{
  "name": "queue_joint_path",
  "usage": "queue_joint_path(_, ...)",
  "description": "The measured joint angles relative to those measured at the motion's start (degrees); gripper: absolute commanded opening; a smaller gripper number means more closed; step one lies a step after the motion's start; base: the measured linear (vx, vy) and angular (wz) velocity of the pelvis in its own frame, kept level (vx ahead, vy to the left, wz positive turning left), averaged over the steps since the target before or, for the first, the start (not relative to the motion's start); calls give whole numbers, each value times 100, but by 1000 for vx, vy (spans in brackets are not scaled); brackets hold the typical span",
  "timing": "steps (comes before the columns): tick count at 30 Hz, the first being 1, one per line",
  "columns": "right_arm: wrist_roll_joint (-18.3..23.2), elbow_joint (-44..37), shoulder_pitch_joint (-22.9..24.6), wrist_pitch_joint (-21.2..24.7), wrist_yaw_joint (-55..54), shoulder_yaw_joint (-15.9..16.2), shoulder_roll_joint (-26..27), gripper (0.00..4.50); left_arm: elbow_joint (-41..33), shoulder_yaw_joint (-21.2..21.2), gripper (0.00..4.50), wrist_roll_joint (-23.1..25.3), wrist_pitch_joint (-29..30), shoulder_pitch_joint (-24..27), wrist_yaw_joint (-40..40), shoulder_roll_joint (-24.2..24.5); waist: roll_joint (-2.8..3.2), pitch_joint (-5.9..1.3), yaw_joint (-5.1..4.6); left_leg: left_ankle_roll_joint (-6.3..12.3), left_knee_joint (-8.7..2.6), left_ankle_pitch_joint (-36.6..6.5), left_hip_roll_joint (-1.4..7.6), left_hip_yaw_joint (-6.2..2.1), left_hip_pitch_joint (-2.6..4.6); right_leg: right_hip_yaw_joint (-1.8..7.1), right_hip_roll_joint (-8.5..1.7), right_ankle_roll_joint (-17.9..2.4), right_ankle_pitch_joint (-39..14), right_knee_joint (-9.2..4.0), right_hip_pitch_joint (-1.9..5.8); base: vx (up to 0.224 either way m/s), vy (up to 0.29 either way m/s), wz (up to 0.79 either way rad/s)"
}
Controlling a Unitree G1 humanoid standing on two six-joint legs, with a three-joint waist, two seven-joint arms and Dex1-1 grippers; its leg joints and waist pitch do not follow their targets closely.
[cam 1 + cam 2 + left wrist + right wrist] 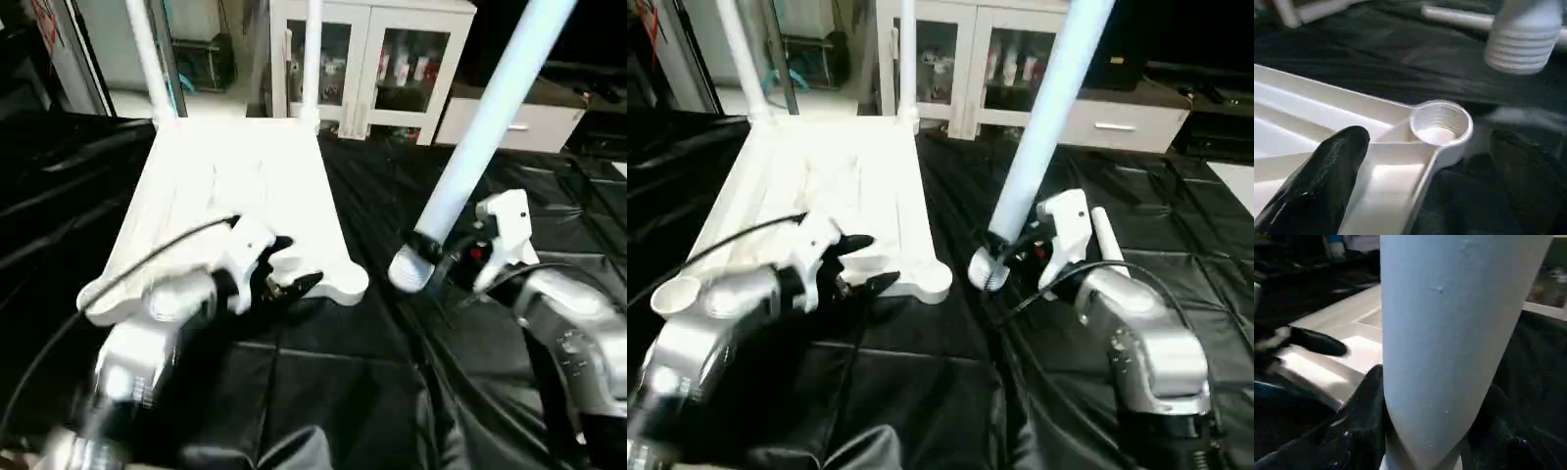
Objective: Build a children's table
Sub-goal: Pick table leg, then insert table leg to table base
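My right gripper (1011,257) is clamping a leg (1038,137) tilted beside the upside-down tabletop (235,196) lying on the black cloth (392,372); my left gripper (284,266) is hanging spread over its near corner socket (1441,122).

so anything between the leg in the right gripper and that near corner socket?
Nothing sits in the gap. The leg's threaded end hangs beside the empty socket, over black cloth. The left gripper straddles that corner, close to the path.

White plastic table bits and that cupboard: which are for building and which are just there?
For building:
white plastic ribbed tabletop
two upright white tube legs
white tube leg in right end effector
spare white tube leg

Just there:
white glass-door cabinet
black cloth
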Motion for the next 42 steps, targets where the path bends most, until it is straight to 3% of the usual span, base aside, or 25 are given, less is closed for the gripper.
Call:
queue_joint_path(6,64,132,-36,-74,315,16,-231,186,1464,-361,431,382,-556,-720,-897,140,3,3,11,-4,-33,4,15,27,-4,-1,0,4,1,-7,-19,0,0,0)
queue_joint_path(12,59,151,-59,-83,349,8,-353,186,1907,-540,385,423,-654,-937,-1552,139,17,4,49,58,-66,72,29,56,-93,-8,0,5,0,-21,-111,0,0,0)
queue_joint_path(15,6,153,-57,-110,361,6,-390,186,2101,-544,362,440,-696,-1040,-1643,76,21,7,87,58,-67,71,40,68,-93,-12,0,4,-1,-23,-111,0,0,0)
queue_joint_path(20,-19,154,-53,-180,380,7,-400,186,2743,-610,304,743,-1040,-1324,-1501,-63,39,15,129,43,-67,65,99,165,-80,-11,-2,-6,6,-24,-106,0,0,0)
queue_joint_path(29,-99,154,-31,-265,403,17,-452,186,3252,-653,232,971,-1095,-1587,-1391,-159,45,18,142,16,-69,66,111,179,-81,-14,-2,-9,8,-24,-106,0,0,0)
queue_joint_path(42,-133,153,9,-341,402,77,-452,186,3515,-722,136,1234,-1351,-1716,-1589,-188,109,26,145,15,-77,65,113,182,-78,-13,-2,-10,8,-32,-106,0,0,0)
